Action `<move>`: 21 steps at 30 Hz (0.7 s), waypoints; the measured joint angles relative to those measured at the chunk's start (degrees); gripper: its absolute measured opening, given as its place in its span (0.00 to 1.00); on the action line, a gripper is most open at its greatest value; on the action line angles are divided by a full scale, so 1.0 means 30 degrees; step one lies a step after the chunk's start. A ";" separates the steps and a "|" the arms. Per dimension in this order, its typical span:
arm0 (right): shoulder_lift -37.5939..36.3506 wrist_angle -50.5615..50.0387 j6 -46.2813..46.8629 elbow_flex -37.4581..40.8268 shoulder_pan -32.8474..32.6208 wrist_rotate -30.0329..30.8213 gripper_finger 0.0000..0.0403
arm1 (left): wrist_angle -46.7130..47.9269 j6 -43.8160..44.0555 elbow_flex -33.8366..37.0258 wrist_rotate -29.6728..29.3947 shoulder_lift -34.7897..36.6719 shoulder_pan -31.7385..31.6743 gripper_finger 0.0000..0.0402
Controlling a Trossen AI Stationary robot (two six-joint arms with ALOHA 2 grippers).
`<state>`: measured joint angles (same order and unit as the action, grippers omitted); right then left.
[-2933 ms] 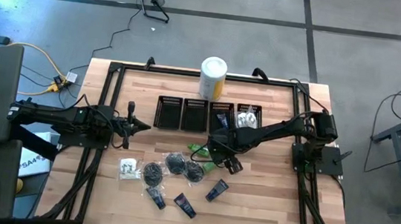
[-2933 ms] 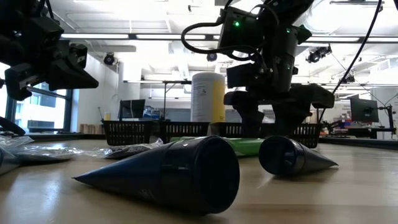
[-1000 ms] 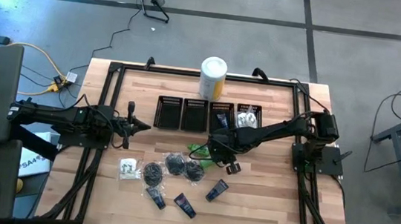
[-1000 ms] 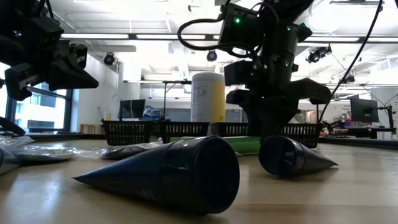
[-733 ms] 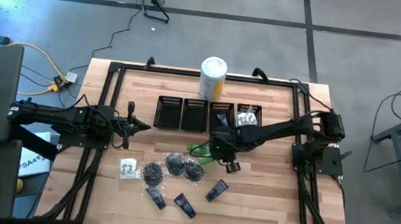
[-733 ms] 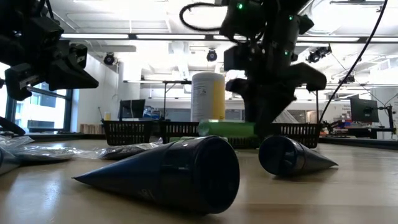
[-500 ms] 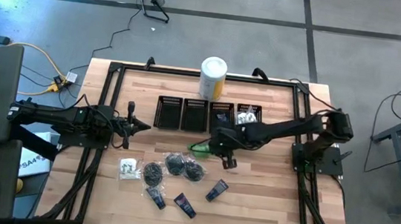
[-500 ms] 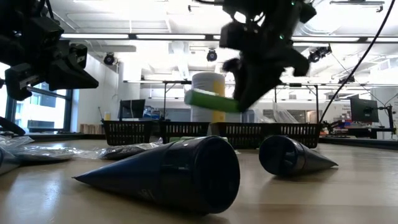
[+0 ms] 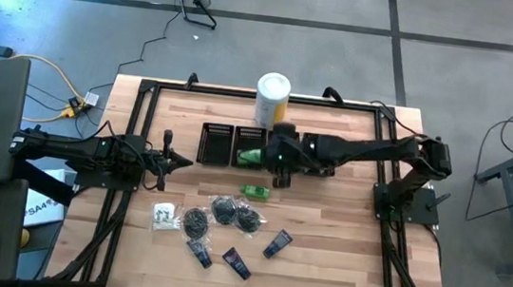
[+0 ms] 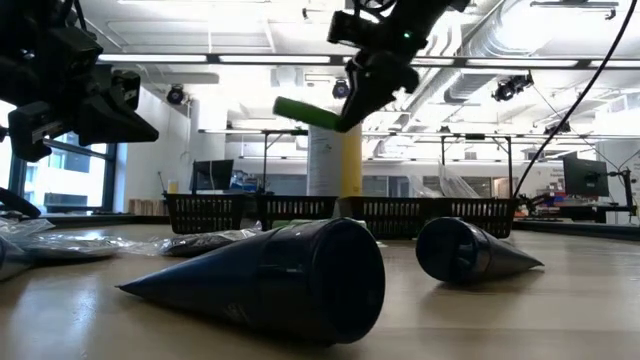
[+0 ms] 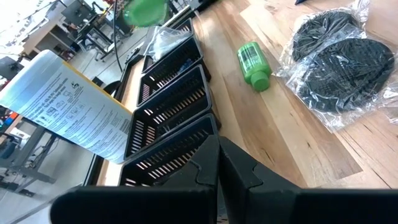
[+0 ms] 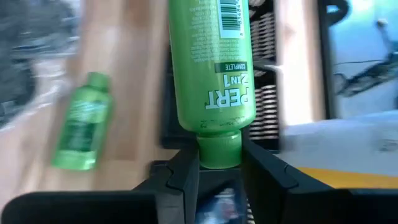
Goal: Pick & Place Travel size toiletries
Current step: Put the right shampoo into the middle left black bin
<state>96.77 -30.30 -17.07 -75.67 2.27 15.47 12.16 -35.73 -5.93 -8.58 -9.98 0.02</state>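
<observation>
With the yellow-and-white canister point(image 9: 272, 100) as my marker at the far edge of the table point(image 9: 340, 257), I read the scene from my left side across. My left gripper point(image 9: 183, 163) waits well to the left of the canister and nearer the front, its fingers pressed together with nothing between them. Forward of the canister sits the row of four black mesh bins point(image 9: 266, 149). Nearer the front than the bins, the loose toiletries lie on the wood: a clear sachet point(image 9: 165, 215) farthest left, then three black round bagged bundles point(image 9: 223, 213) side by side, with three dark blue tubes point(image 9: 235, 262) nearer the front edge still. One green bottle point(image 9: 255, 191) lies flat on the table, just in front of the bins and almost straight forward of the canister.

My right gripper point(image 9: 277, 157) hangs above the bin row, just forward of the canister, and it is clamped on a second green bottle point(image 12: 209, 68). The right wrist view shows the two fingers point(image 12: 264, 168) pinching that bottle at its cap end, the body sticking out past them with a bin below. In the low view the held bottle point(image 10: 308, 113) is raised clear of the bins, tilted, in front of the canister point(image 10: 335, 158).
</observation>
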 joint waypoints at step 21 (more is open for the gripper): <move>0.3264 0.0155 -0.5903 -0.0214 0.0981 0.4262 0.23 | 0.0000 0.0000 0.0000 0.0000 0.0000 0.0000 0.00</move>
<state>106.56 -29.84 -34.78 -76.31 5.21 28.26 12.16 -35.73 -5.93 -8.58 -9.98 0.02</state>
